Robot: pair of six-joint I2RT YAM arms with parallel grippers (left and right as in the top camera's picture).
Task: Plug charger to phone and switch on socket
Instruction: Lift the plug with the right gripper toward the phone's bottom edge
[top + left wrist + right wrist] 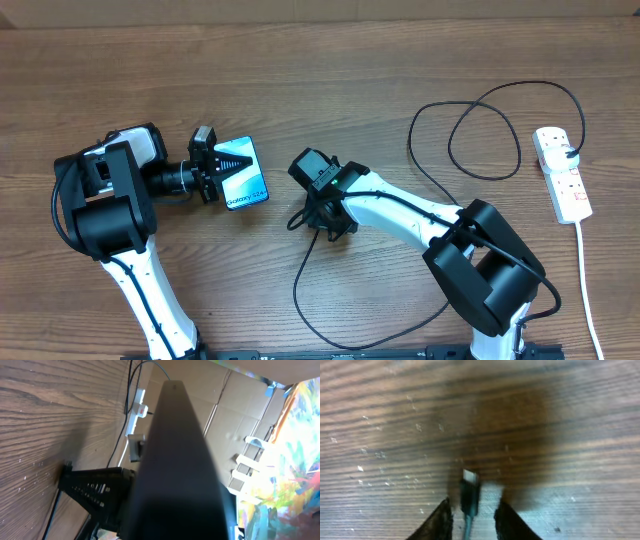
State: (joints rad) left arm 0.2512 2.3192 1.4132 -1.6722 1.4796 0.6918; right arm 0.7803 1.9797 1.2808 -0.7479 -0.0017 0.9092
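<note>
The left gripper (207, 166) has its jaws clamped on one long edge of the phone (241, 172), which sits left of centre with its blue screen facing up and slightly tilted. The phone hangs clear above the tabletop (400, 60).

The right gripper (325, 212) is down near the middle of the tabletop. Its jaws are narrow and straddle the plug tip (469, 491) of the charger cable (296, 283), with a sliver of gap showing on each side, so the plug does not look pinched yet. The power strip (563, 175) lies well apart at the far right.

The grip is probably the weak point. The plug is small and lies flat, so jaws that meet it off-centre could roll it or flick it sideways. If they catch only the thin cable behind it, the tip would droop and twist on the way to the phone. The loops trailing behind could also drag and tug it out of line. The phone is held by one edge only, so a push from a misaligned plug might pivot it in the jaws instead of seating.
</note>
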